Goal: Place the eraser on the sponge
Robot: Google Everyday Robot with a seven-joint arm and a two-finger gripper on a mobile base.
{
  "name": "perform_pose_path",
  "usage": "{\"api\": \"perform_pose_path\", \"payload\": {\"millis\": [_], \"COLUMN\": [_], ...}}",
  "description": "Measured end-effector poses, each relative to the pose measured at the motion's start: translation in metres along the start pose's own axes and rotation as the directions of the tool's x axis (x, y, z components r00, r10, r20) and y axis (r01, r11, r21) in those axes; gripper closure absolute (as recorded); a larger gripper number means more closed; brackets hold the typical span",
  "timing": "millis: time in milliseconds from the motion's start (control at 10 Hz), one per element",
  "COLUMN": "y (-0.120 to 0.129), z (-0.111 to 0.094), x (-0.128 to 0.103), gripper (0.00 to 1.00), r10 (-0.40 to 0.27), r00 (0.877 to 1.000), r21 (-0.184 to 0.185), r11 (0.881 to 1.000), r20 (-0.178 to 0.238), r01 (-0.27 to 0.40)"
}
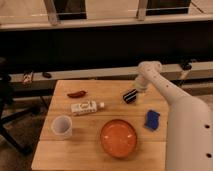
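Two slips seem possible: the gripper (135,91), jaws spread wide and holding nothing, sits at the eraser (129,96) lying right of centre on the desk (75,150), apart from the sponge (152,120) at lower right, so an off-centre pinch could skid it or drop it short.

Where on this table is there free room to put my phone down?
Bare wood lies along the front-left edge, below the white cup and left of the orange bowl, and in the back middle, between the red pepper and the eraser. The right side is crowded: the gripper is right by the eraser, near the sponge.
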Motion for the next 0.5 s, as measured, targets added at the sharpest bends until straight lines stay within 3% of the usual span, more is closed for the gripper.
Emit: {"api": "perform_pose_path", "payload": {"millis": [500], "y": [-0.0041], "z": [0.0039], "x": [0.0], "gripper": [0.24], "r10": [0.004], "r00": [1.0], "r21": [-0.008], "r11": [1.0], "r20": [0.007], "r01": [-0.004]}}
